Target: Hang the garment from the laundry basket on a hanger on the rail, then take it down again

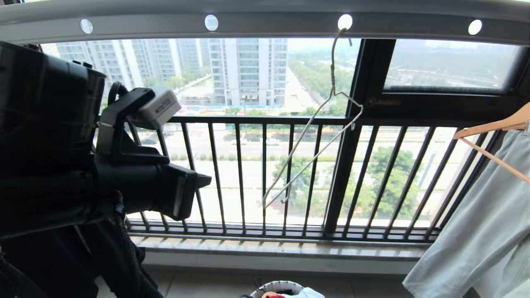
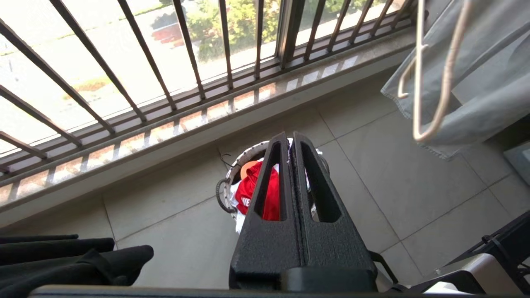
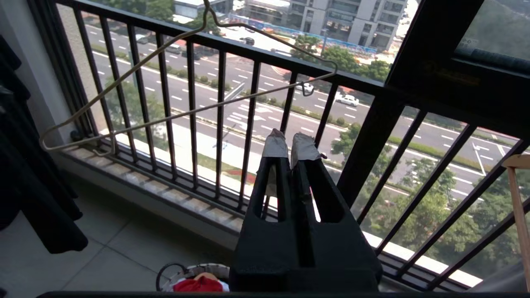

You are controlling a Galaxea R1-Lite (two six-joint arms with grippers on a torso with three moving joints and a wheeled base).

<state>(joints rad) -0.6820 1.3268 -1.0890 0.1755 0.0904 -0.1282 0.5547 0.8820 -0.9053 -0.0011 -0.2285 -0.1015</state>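
Note:
The red garment (image 2: pixel 248 191) lies crumpled in the laundry basket (image 2: pixel 244 155) on the tiled floor. It also shows in the right wrist view, garment (image 3: pixel 198 284) in basket (image 3: pixel 186 272). The white wire hanger (image 1: pixel 332 72) hangs bare and tilted from a hole in the grey rail (image 1: pixel 273 25). My left gripper (image 2: pixel 288 135) is shut and empty, raised well above the basket; the head view shows this left gripper (image 1: pixel 205 180) left of the hanger. My right gripper (image 3: pixel 290 140), with taped tips, is shut on nothing, facing the railing to the right of the hanger (image 3: pixel 124 79).
A pale grey garment (image 1: pixel 476 231) hangs on a wooden hanger (image 1: pixel 492 126) at the right. Dark clothes (image 3: pixel 29 174) hang at the left. The black balcony railing (image 1: pixel 265 174) and a stone sill run across just behind the basket (image 1: pixel 276 285).

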